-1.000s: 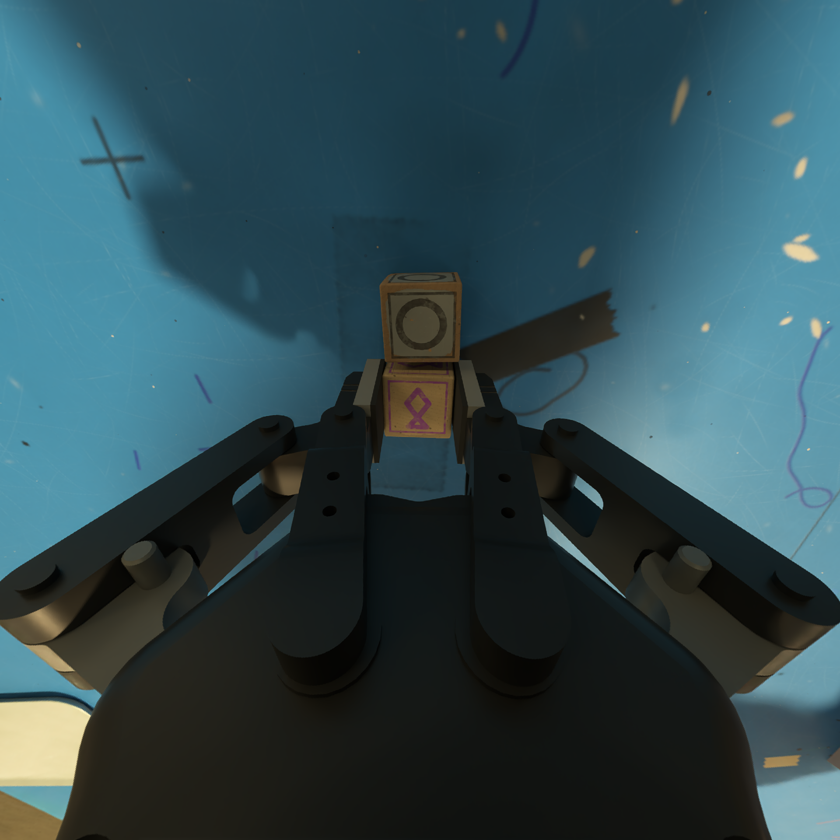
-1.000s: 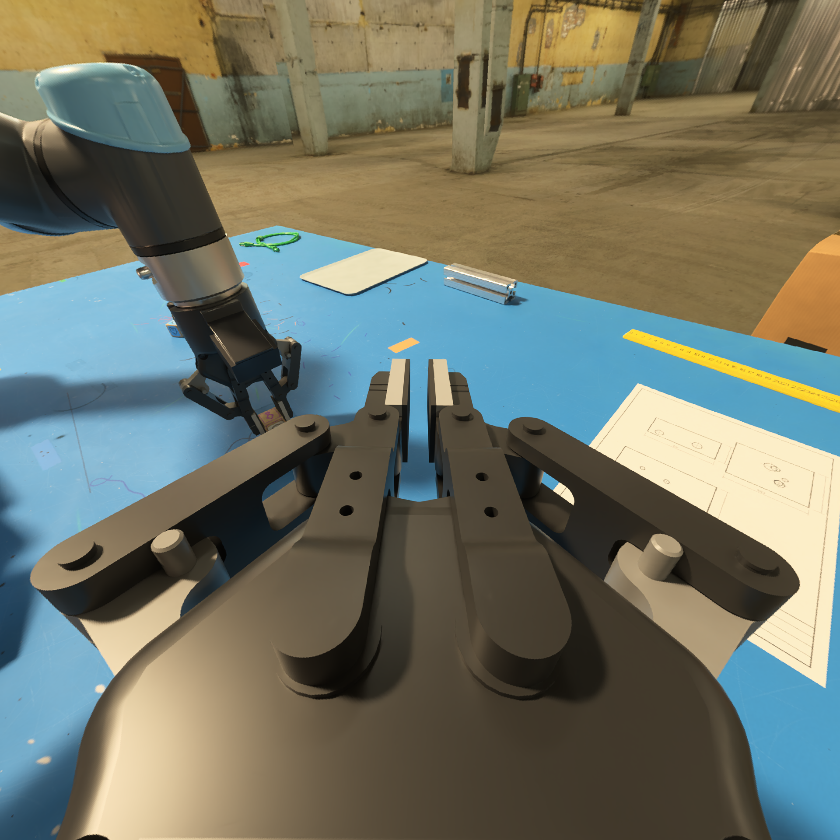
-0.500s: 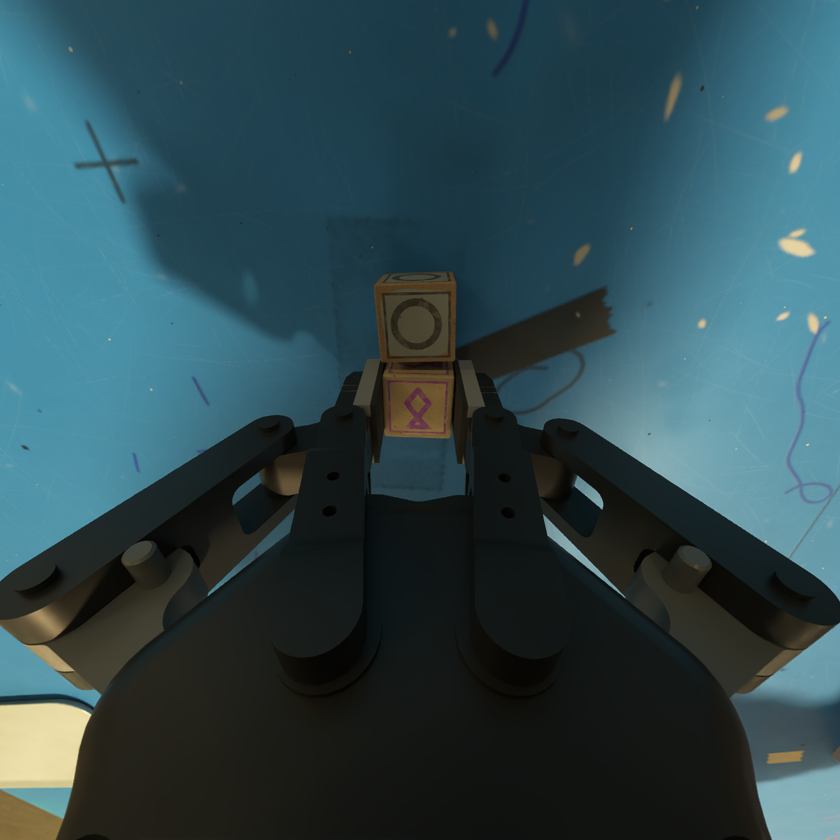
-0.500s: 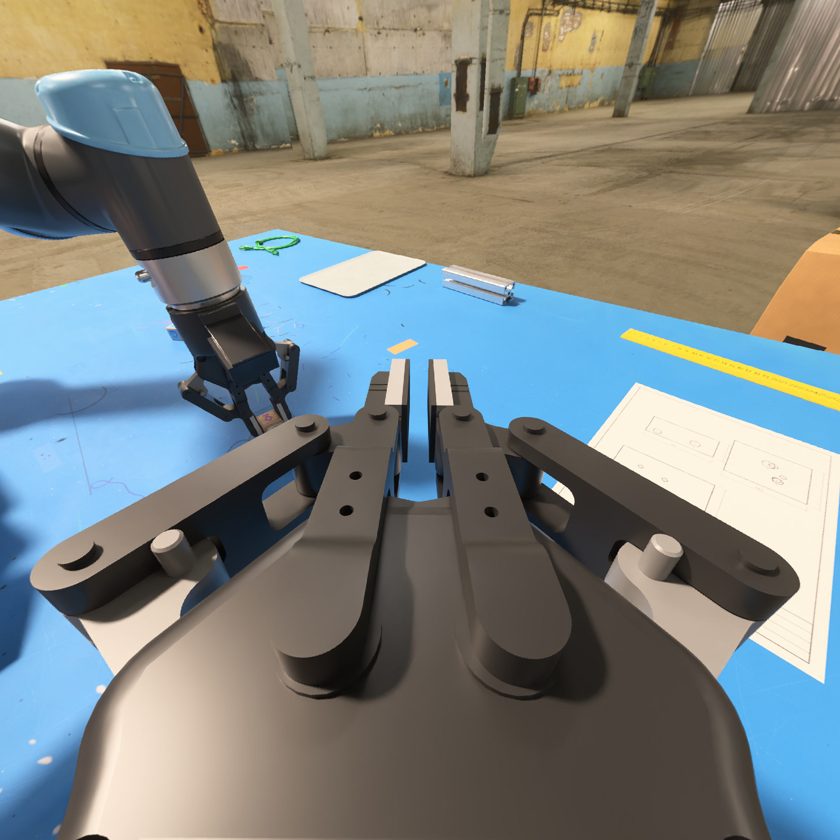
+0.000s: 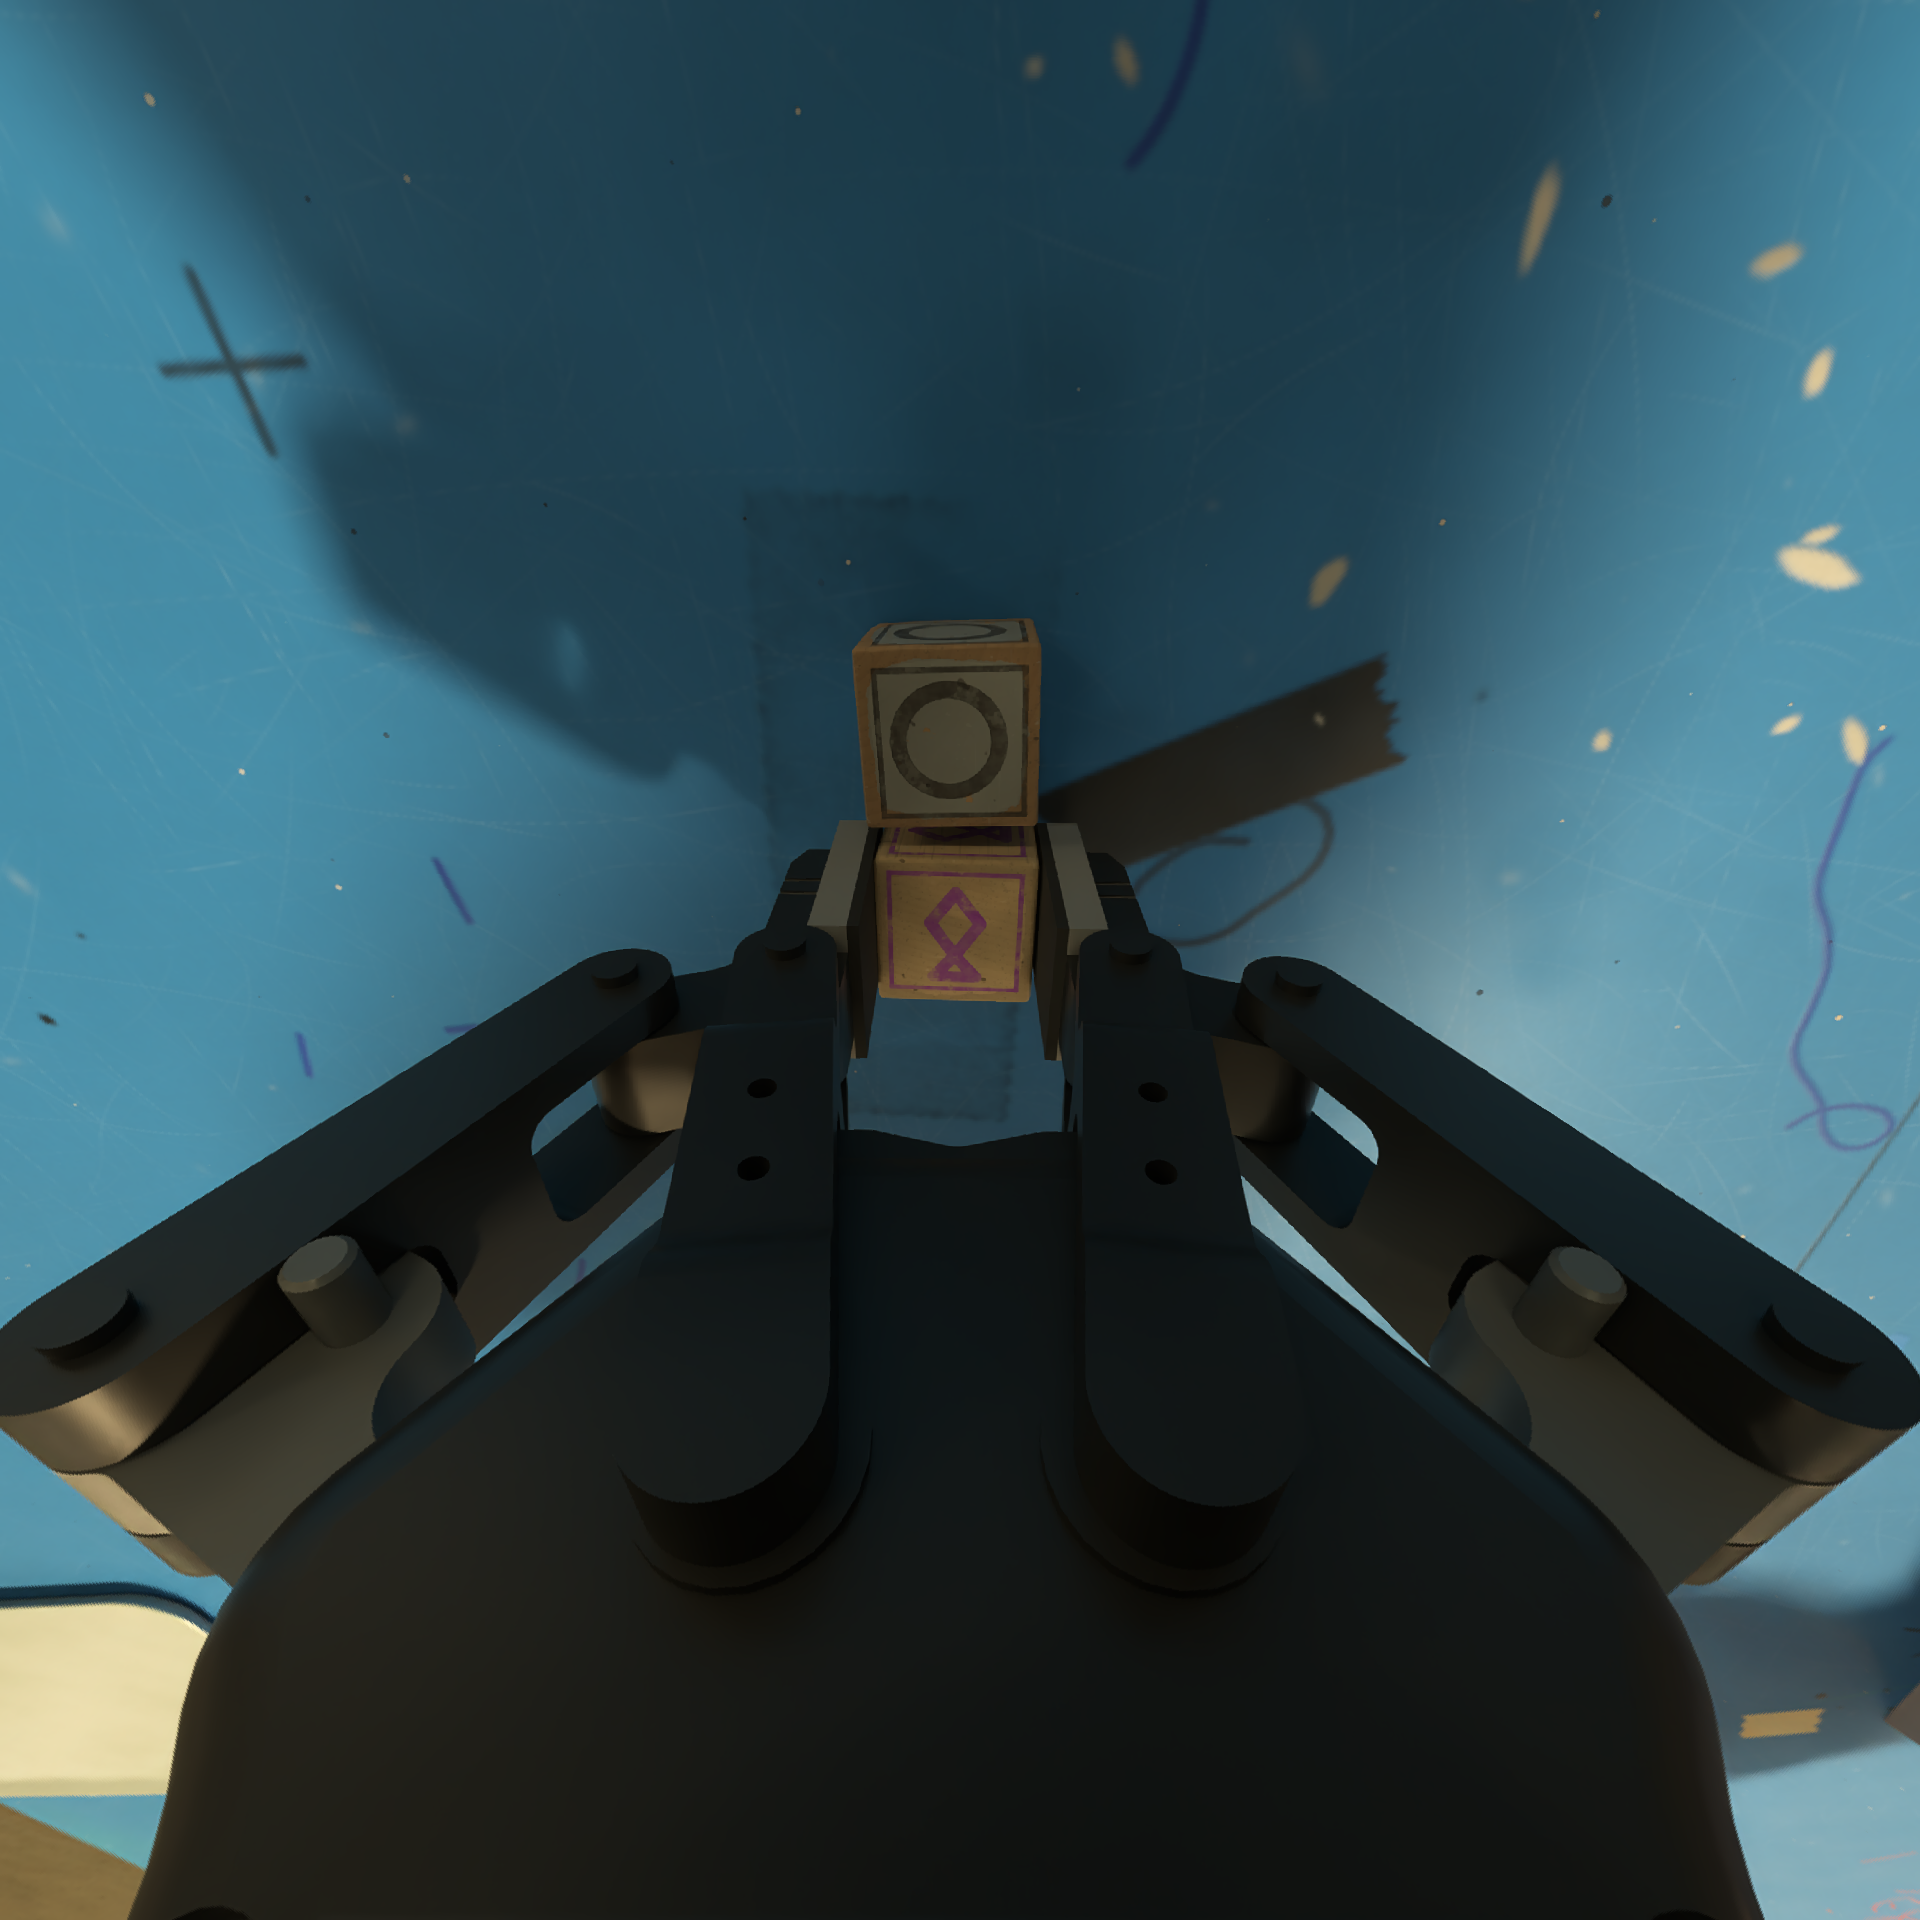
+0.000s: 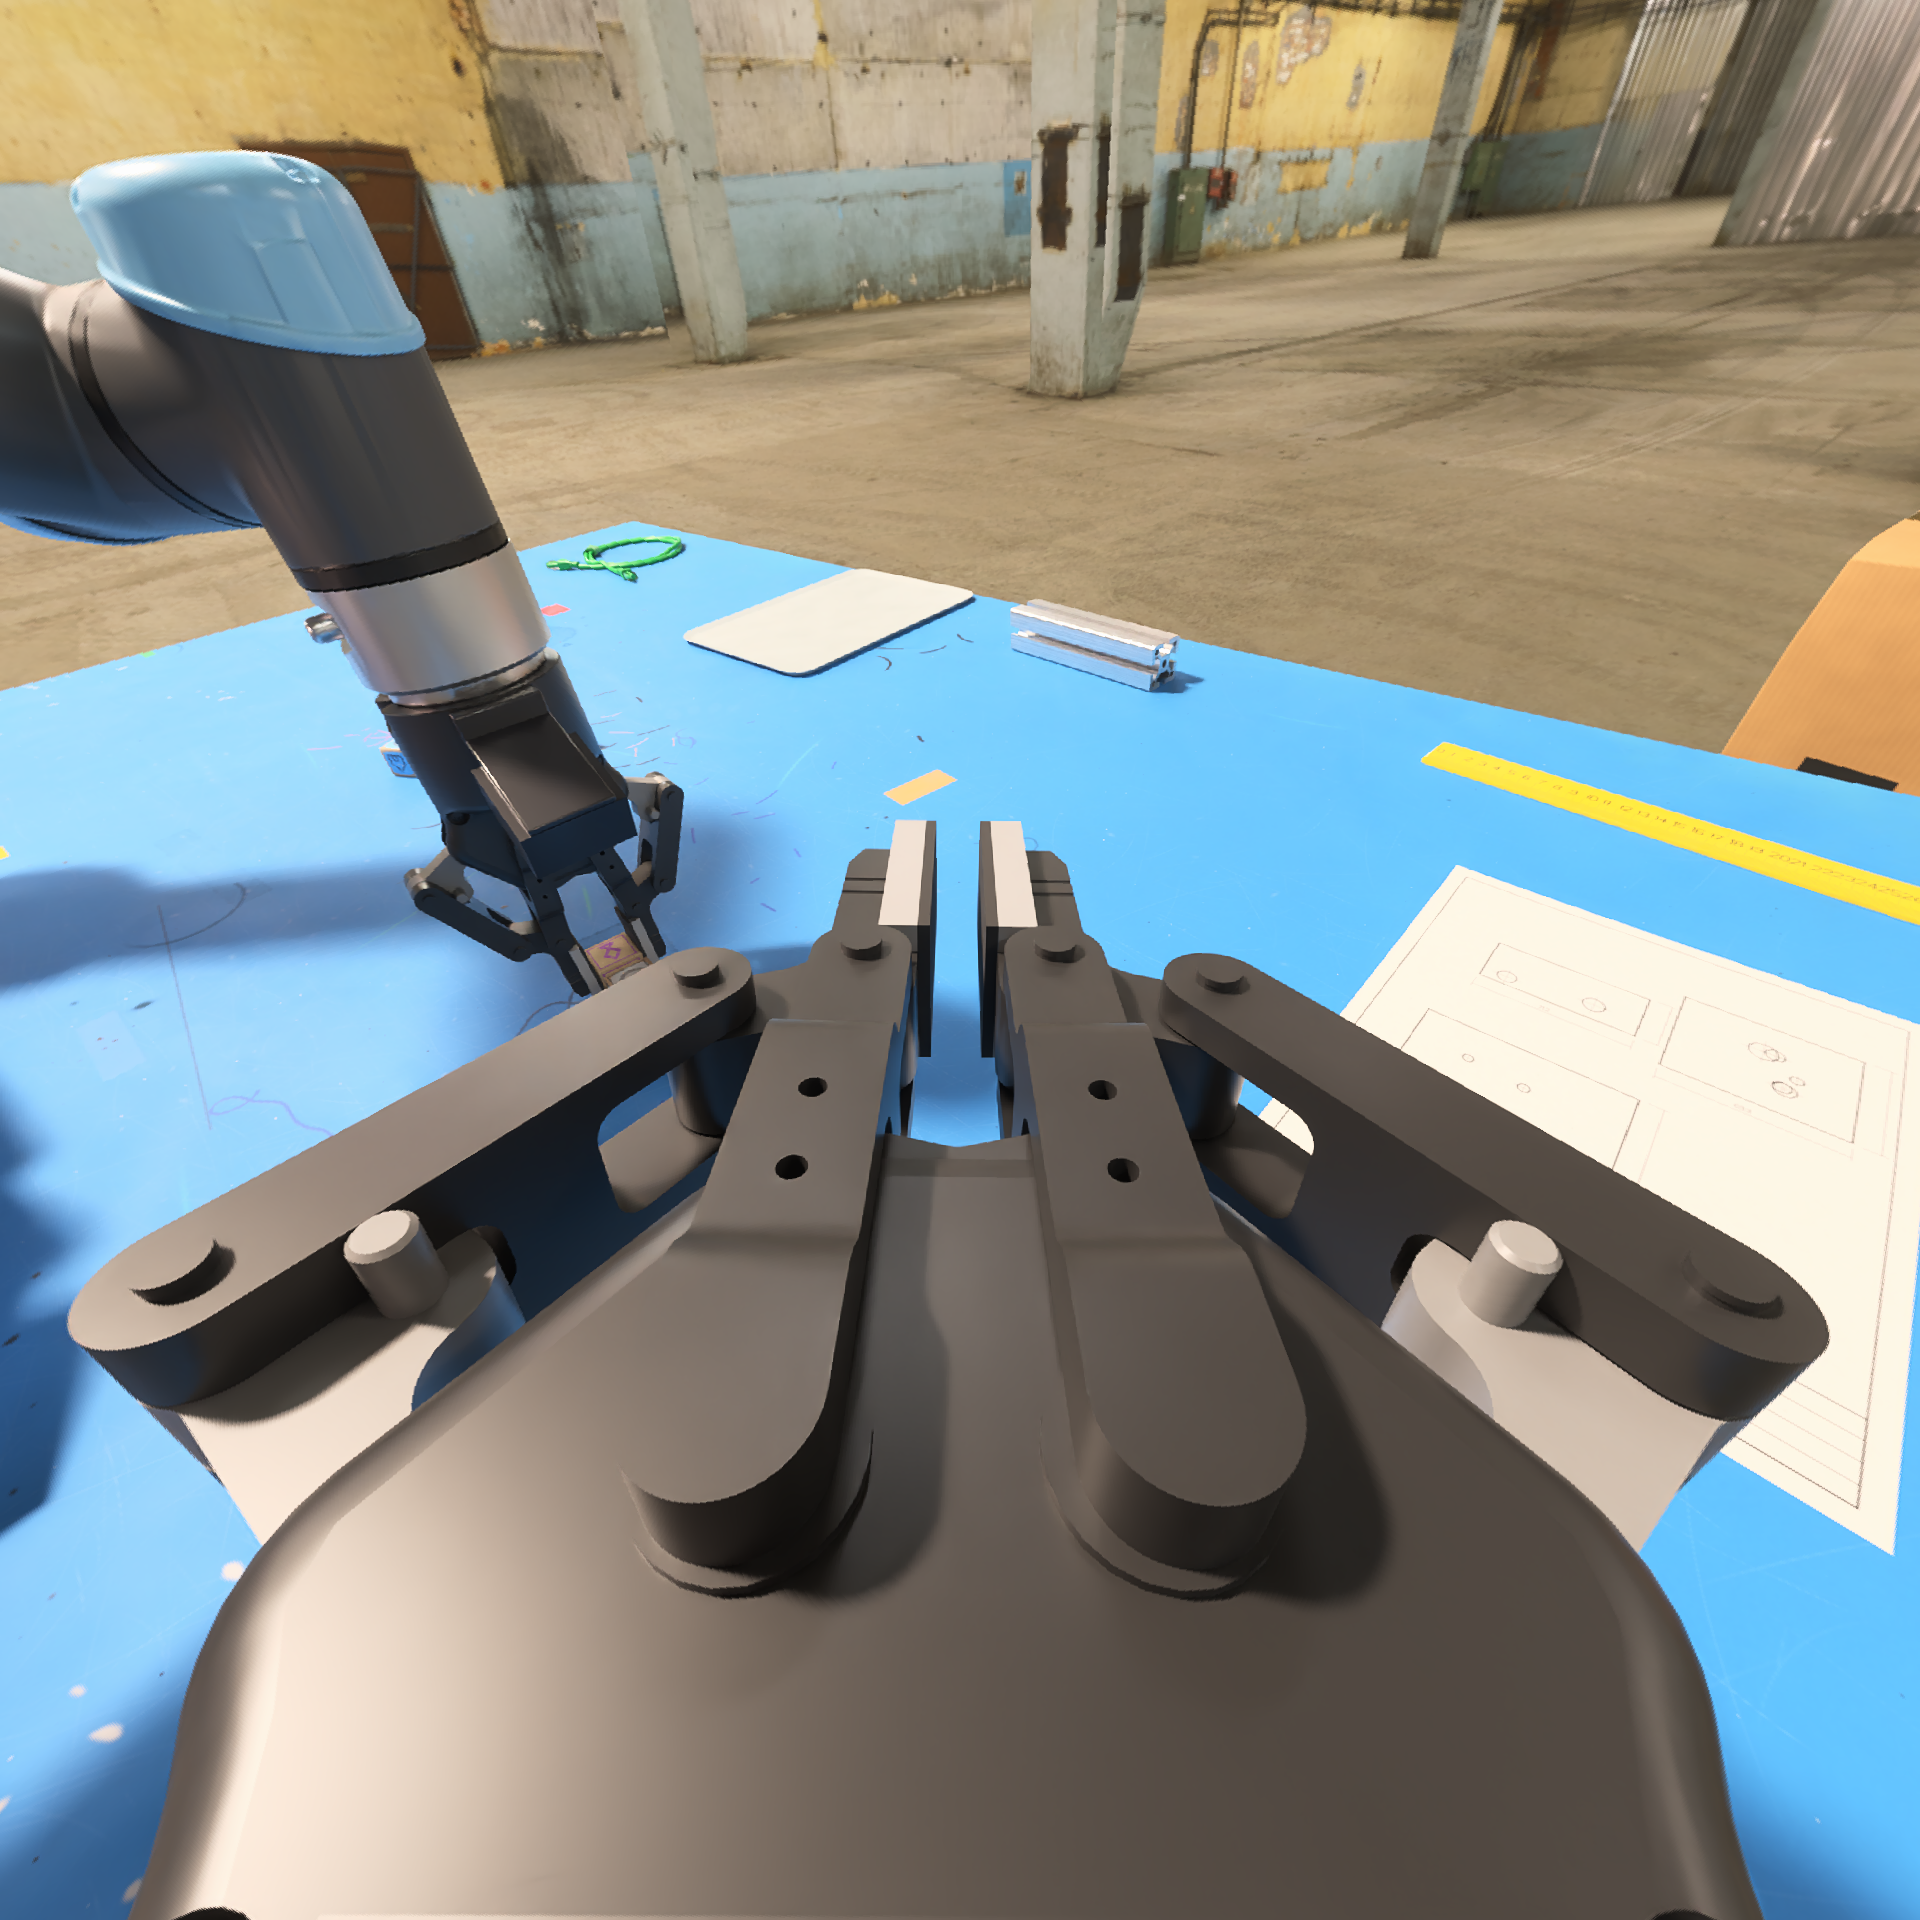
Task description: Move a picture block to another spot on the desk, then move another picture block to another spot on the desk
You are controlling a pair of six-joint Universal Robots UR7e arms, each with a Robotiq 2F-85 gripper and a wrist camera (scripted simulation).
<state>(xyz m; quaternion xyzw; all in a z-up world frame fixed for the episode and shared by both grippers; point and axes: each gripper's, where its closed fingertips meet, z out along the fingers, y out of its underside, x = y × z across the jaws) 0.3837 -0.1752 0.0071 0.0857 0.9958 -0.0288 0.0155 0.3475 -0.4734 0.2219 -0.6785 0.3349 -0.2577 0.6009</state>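
Presently, in the left wrist view, a dark cross mark (image 5: 234, 361) sits on the blue desk (image 5: 416, 727) at far left, and a cream pad corner (image 5: 83, 1683) shows at the lower left edge. At centre, the left gripper (image 5: 956, 914) is closed on the purple-diamond picture block (image 5: 956, 923), one pad against each side face. Just beyond it stands the ring picture block (image 5: 948, 722), its near face bearing a dark ring in a square border; whether the two blocks touch cannot be told. To the right lie a strip of brown tape (image 5: 1247, 738), pale flecks and a blue scribble (image 5: 1829, 935). No readable writing appears on either block, only symbols.

In the right wrist view, the left arm (image 6: 312, 436) reaches down at far left, its pincer low over the desk with the purple-marked block (image 6: 611, 954) between its fingers. Behind lie a green cable loop (image 6: 623, 554), a white pad (image 6: 831, 618) and a small orange tape piece (image 6: 920, 785). At centre the right gripper (image 6: 956, 868) hangs above the desk, its jaws nearly together with a narrow gap, holding nothing. Farther right are an aluminium extrusion (image 6: 1096, 644), a yellow ruler (image 6: 1662, 826) with markings too small to read, a drawing sheet (image 6: 1662, 1091) of outlined shapes, and a cardboard box (image 6: 1849, 665) at the edge.
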